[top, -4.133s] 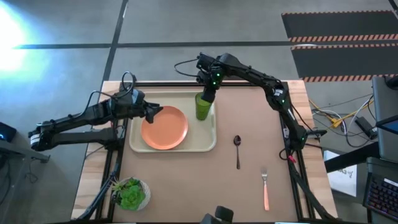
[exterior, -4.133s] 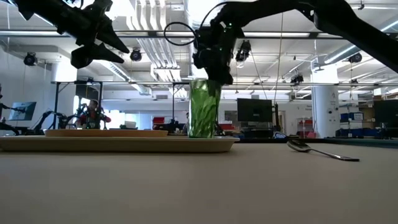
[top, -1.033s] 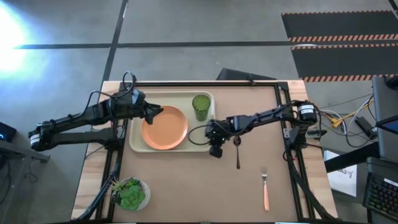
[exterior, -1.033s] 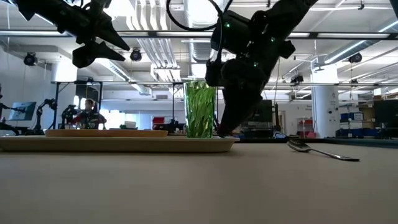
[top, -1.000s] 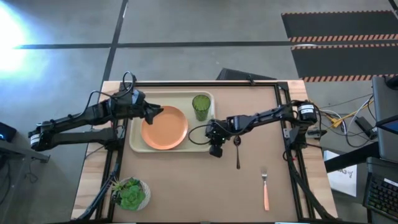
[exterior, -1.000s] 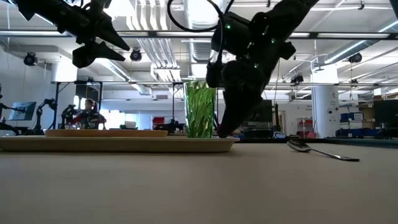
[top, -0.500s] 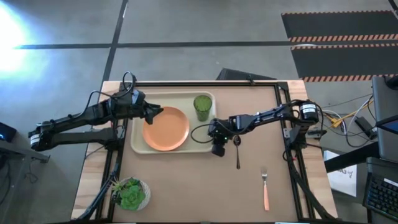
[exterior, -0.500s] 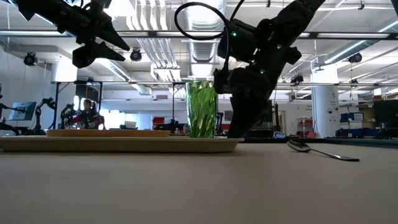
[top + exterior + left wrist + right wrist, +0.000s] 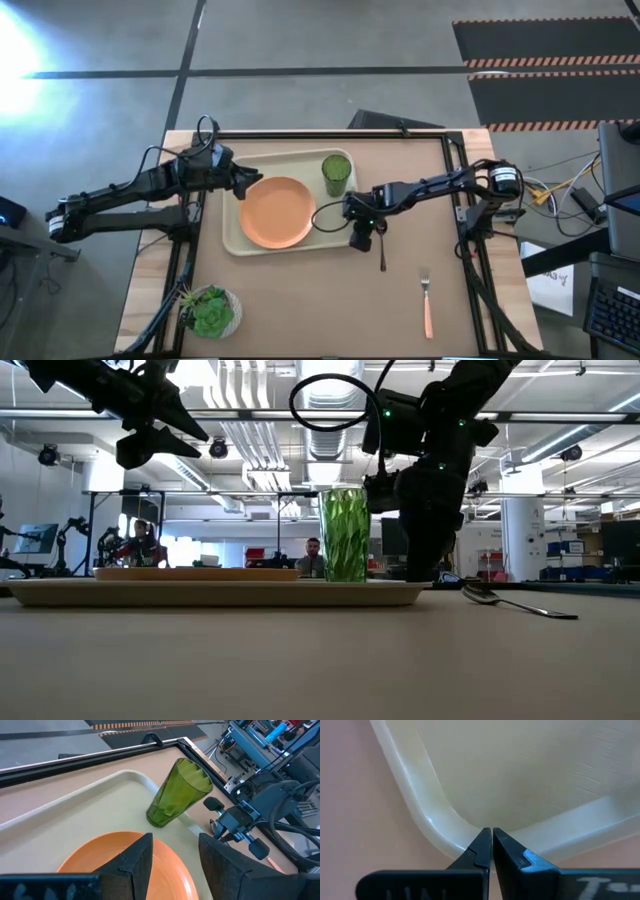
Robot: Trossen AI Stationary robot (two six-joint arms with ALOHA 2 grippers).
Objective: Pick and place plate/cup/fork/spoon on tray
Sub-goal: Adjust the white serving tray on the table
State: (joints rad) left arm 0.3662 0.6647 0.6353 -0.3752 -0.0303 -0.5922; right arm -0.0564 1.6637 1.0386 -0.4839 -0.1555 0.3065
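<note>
We're low at the table with the right gripper (image 9: 362, 240), fingers pressed together and empty, tips set right against the near corner of the tray (image 9: 233, 240). From the right wrist view the closed fingers (image 9: 485, 851) meet the rim (image 9: 432, 827) at its rounded corner, so we read this as a nudge on the tray rather than a grab; closed fingers make a stiff poker for that.

The plate (image 9: 276, 211) lies flat inside the tray, and the cup (image 9: 336, 174) stands upright in the tray's far corner on the right arm's side, apart from the plate. Two of four are in place, we'd say.

The spoon (image 9: 381, 252) lies on the bare table just beside the right gripper, handle pointing toward the near edge. The fork (image 9: 427, 303) lies farther toward the near right corner, well apart from the tray. Both are on the right arm's side, likely its job next.

The left gripper (image 9: 243, 182) hovers over the tray's left edge beside the plate, fingers (image 9: 131, 865) spread, holding nothing — waiting, we judge. A plant bowl (image 9: 210, 311) sits at the near left, clear of everything.
</note>
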